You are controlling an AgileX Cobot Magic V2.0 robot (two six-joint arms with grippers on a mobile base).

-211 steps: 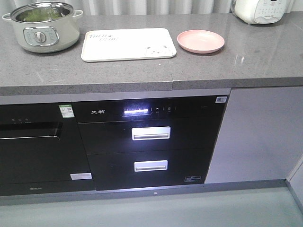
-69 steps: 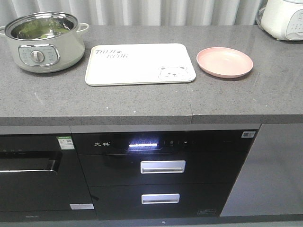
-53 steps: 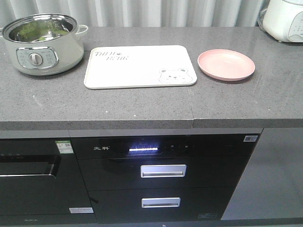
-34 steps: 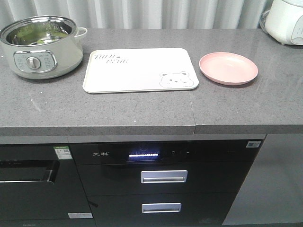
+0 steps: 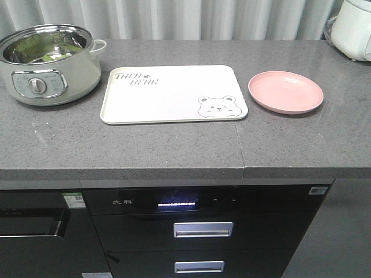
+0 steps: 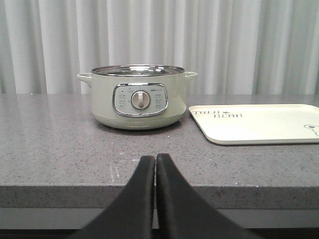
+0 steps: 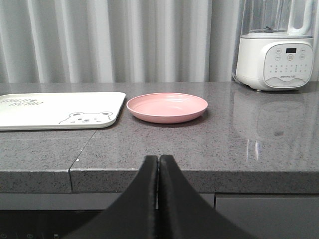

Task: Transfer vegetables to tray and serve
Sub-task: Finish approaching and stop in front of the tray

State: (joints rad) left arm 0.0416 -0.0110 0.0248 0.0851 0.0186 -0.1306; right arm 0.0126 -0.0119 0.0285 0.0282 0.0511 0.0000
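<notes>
Since 3.1 s ago the front view has closed in on the tabletop (image 5: 174, 150). The things on it sit larger and lower in frame, in the same layout.

Left pincer (image 6: 155, 158): fingers pressed together, nothing between them, short of the tabletop's front edge.
Right pincer (image 7: 158, 158): same state, same standoff.

Below the edge: dark cabinet front, lit display, drawer handle (image 5: 203, 229).

On the tabletop:
- tray (image 5: 168, 98) in the middle, lying flat, bear face at its near right corner, nothing on it
- pink plate (image 5: 285, 92) just right of the tray, not touching
- pot (image 5: 49, 69) left of the tray, dial facing front
- vegetables (image 5: 40, 51) inside the pot (only a green patch shows against the steel wall)

Far right: white appliance (image 7: 274, 57). Behind everything, a pleated curtain (image 5: 203, 17).
</notes>
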